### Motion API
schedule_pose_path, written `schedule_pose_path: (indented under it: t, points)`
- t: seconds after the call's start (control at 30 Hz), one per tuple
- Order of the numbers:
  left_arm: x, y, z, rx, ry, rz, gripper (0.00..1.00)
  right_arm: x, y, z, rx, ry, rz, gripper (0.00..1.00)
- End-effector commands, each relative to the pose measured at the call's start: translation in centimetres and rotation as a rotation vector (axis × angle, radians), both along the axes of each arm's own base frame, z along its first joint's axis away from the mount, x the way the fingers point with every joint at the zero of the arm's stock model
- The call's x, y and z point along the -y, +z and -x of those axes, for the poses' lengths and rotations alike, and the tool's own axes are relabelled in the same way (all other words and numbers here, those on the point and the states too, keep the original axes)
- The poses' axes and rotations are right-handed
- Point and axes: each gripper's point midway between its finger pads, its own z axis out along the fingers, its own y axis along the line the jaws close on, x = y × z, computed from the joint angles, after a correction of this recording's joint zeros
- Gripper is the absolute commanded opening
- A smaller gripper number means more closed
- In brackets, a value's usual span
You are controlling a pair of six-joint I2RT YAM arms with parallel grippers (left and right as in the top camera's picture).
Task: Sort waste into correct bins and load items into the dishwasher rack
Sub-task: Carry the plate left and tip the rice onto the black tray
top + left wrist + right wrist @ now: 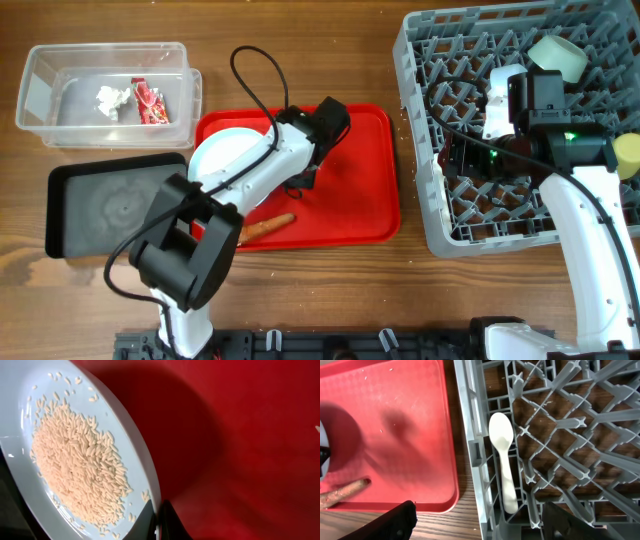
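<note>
Clamping the plate [20, 420] at the red tray [350, 200], the left claw [157, 521] has rice [80, 460] left to dump; the carrot stick [268, 227] waits there. Beside that tray, wrapper [148, 103] and tissue [110, 98] are binned, the spoon [503, 460] racked under the spread right claw [480, 525].

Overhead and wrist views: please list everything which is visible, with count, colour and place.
rack: one, grey, right
bowl: one, pale green, in rack
cup: one, yellow, rack's right edge
spoon: one, white, in rack
red tray: one, centre
plate: one, pale blue, over red tray
rice: heap, white, on plate
carrot: one, orange, on red tray
tub: one, clear, far left
tissue: one, white, in tub
wrapper: one, red, in tub
black tray: one, left
left gripper: shut on plate rim
right gripper: open, over rack
</note>
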Motion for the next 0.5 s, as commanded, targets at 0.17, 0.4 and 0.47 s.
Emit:
schedule_pose_path:
  t: [0.17, 0.4, 0.47]
  points:
    - [-1.1, 5.5, 0.1, 0.112, 0.055, 0.028, 0.04, 0.2, 0.7, -0.2, 0.025, 0.003, 0.011, 0.83]
    - [-3.0, 6.9, 0.4, 0.112, 0.095, 0.025, 0.04, 0.2, 0.7, -0.2, 0.025, 0.003, 0.011, 0.83]
    - [-4.1, 7.1, 0.3, 0.111, 0.126, 0.023, 0.04, 0.2, 0.7, -0.2, 0.025, 0.003, 0.011, 0.83]
